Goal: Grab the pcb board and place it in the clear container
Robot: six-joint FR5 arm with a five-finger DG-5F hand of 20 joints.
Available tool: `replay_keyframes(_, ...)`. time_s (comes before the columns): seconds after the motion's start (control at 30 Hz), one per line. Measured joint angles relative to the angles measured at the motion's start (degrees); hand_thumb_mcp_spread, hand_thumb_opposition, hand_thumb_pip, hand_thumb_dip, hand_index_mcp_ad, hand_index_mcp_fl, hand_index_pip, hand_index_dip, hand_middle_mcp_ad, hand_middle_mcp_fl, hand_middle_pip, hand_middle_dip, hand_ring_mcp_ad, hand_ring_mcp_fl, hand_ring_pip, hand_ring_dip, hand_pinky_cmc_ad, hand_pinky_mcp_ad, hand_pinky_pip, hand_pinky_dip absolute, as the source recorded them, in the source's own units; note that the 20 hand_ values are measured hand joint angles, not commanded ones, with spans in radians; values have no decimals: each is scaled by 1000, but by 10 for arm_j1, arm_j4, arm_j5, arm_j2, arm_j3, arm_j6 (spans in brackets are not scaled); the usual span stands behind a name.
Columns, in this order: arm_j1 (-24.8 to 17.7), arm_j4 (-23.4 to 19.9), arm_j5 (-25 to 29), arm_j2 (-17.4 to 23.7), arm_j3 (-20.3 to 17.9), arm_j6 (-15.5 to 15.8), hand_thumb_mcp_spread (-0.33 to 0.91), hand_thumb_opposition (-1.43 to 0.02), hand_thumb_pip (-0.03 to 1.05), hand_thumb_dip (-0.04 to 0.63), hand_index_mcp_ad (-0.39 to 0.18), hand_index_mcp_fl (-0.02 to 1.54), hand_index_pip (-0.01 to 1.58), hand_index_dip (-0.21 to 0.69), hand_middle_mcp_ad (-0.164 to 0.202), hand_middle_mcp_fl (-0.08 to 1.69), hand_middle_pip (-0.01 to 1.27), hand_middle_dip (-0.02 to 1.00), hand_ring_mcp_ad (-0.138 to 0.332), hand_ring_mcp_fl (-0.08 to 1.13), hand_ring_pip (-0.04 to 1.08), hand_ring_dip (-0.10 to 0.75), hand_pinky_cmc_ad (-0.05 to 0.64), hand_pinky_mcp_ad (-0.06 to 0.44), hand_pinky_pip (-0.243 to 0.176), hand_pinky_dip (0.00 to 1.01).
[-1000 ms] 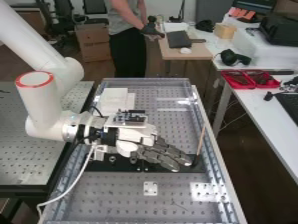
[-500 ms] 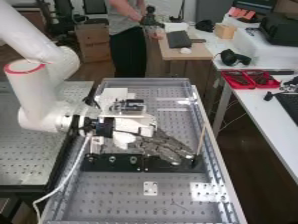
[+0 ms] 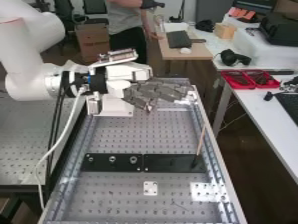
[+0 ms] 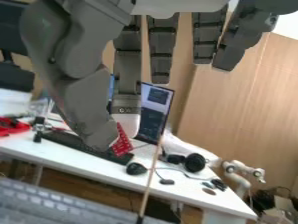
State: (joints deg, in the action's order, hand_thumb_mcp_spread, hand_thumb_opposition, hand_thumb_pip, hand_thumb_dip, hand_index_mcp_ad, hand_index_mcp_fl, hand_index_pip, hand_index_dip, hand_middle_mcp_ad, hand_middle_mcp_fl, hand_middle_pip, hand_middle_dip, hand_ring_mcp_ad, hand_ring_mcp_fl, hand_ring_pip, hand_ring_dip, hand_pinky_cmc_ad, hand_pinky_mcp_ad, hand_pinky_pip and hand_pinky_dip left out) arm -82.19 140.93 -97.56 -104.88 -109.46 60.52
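In the high view the hand (image 3: pixel 156 92) is over the far part of the perforated bench, beside a white block (image 3: pixel 114 107). The wrist view has the hand (image 4: pixel 73 85) with its thumb bent towards a pale-tipped finger. Between thumb and finger is a small red board with holes (image 4: pixel 122 143), apparently the pcb board, pinched and tilted; its upper part is hidden by them. The other fingers hang nearly straight. I cannot make out a clear container for certain.
A black plate with round fittings (image 3: pixel 112 162) lies across the bench (image 3: pixel 126 200), with a thin upright stick (image 3: pixel 201 140) at its right end. A small white plate (image 3: pixel 151 188) is nearer. Red trays (image 3: pixel 249 79) stand on the side table (image 3: pixel 256 105).
The hand has lifted away from the black plate and moved to the bench's far end, uncovering the plate. The arm has shifted back with it.
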Motion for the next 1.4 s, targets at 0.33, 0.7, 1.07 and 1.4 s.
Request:
replay_keyframes(0.33,-58,-19,-41,43,-6,-82,463,-890,658,248,-35,510,1520,79,51,264,127,176,230,47,99,38,278,168,-51,330)
replay_keyframes(0.7,-103,-72,-90,21,7,-165,461,-890,595,248,-35,567,1518,124,51,265,127,188,234,51,99,38,278,168,-47,316)
replay_keyframes(1.07,-141,-76,-109,-34,29,-189,461,-890,592,248,-35,564,1525,141,51,265,127,188,234,51,99,38,278,168,-42,302)
replay_keyframes(1.4,-159,-79,-88,-75,37,-201,461,-888,592,248,-37,567,1531,155,58,267,127,188,234,51,99,38,290,168,-42,286)
